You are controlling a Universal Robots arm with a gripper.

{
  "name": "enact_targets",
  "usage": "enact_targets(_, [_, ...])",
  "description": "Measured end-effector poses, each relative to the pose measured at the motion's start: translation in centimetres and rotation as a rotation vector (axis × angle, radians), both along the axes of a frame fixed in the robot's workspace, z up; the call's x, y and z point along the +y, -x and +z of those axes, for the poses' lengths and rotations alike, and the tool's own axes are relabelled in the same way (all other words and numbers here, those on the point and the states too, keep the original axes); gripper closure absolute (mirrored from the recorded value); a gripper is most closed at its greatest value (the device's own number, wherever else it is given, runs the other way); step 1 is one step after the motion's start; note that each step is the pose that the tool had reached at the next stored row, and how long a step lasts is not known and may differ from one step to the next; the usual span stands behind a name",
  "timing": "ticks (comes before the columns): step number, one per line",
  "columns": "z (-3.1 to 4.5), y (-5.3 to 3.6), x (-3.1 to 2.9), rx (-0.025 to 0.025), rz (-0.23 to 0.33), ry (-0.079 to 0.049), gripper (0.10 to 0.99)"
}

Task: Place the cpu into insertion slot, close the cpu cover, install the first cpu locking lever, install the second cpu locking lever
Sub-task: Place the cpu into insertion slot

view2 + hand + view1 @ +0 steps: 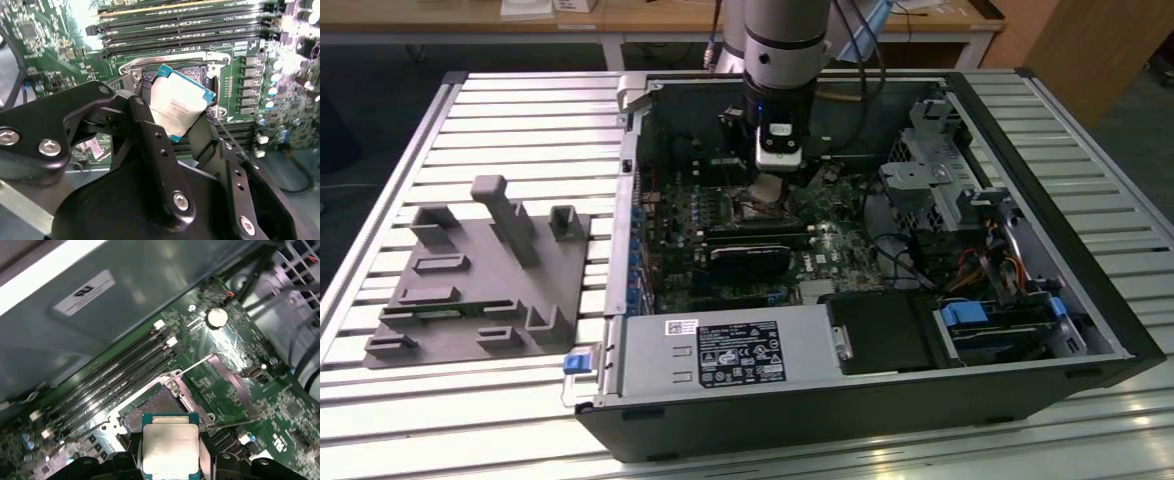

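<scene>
Both gripper [173, 117] fingers [150, 137] are clenched on the cpu [170, 447] edges, holding it just above the slot [150, 407], not yet seated. It looks tilted against the slot; lowered so, a corner could catch the rim, jam, bend the contacts, or slip from the thin grip, I judge
</scene>
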State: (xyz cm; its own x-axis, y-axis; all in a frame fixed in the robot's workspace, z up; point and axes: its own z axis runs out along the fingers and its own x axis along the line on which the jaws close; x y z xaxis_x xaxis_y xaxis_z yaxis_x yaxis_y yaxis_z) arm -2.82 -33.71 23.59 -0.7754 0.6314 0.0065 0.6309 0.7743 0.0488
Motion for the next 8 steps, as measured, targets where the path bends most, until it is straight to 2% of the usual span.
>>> enact_targets(8, [-0.16, 0.0, 0.0, 0.0, -0.145, 0.0, 0.545])
